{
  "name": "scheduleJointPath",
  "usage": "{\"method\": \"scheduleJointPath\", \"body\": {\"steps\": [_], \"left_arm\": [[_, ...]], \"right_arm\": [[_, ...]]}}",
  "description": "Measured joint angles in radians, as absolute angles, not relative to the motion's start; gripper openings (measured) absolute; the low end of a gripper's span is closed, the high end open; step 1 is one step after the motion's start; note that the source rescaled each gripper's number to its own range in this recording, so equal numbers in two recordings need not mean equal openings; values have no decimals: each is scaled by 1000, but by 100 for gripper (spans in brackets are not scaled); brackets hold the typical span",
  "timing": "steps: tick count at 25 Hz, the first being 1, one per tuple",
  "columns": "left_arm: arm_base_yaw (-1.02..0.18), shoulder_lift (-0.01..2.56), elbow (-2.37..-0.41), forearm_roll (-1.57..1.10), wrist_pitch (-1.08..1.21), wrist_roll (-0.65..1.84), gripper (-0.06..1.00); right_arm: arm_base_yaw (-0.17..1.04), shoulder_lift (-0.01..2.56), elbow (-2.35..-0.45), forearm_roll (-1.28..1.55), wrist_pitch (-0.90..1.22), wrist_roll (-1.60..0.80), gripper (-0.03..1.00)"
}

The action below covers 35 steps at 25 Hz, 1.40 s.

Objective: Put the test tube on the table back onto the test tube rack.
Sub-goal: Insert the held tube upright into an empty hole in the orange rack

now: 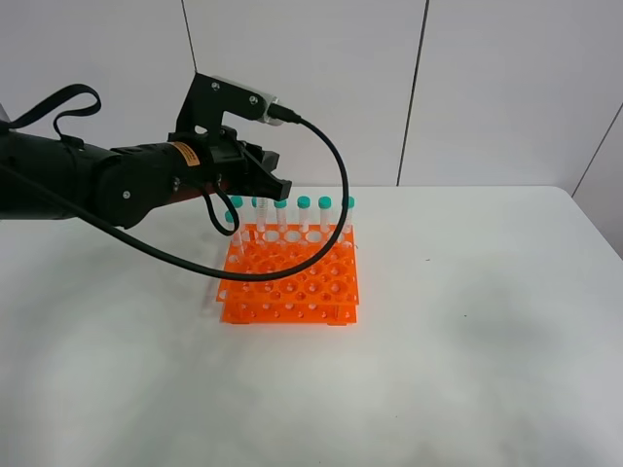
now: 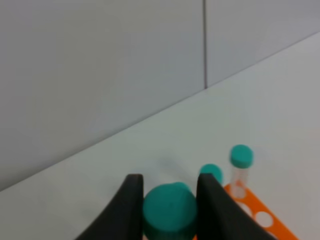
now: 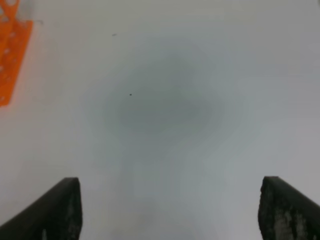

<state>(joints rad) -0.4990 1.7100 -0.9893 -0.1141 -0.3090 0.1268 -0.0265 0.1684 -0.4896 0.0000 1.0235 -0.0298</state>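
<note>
Left gripper (image 2: 170, 186) clamps the slim clear teal-capped test tube (image 2: 170, 212) to seat it in the bright orange plastic rack (image 1: 292, 282); right gripper (image 3: 170, 179) hangs wide open.

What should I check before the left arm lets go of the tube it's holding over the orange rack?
1. Grip: the left gripper presses both sides of the teal cap of the test tube: ok.
2. Position: that gripper sits over the back row of the test tube rack: ok.
3. Tube tip seated in a hole: cannot tell, the gripper hides it.
4. Neighbouring tubes upright in the back row: ok.
5. Right gripper open, away from the rack over the table: ok.
</note>
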Motion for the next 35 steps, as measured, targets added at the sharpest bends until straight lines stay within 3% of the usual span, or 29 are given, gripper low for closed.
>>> {"method": "scheduleJointPath", "body": {"steps": [10,35], "left_arm": [[-444,1775,-988,-102,-344,91,1],[-444,1872,-988,-97,-511,29,1]], "right_arm": [[-24,1,-489,0,1023,-30,91],[-24,-6,-489,6,1023,-30,91]]}}
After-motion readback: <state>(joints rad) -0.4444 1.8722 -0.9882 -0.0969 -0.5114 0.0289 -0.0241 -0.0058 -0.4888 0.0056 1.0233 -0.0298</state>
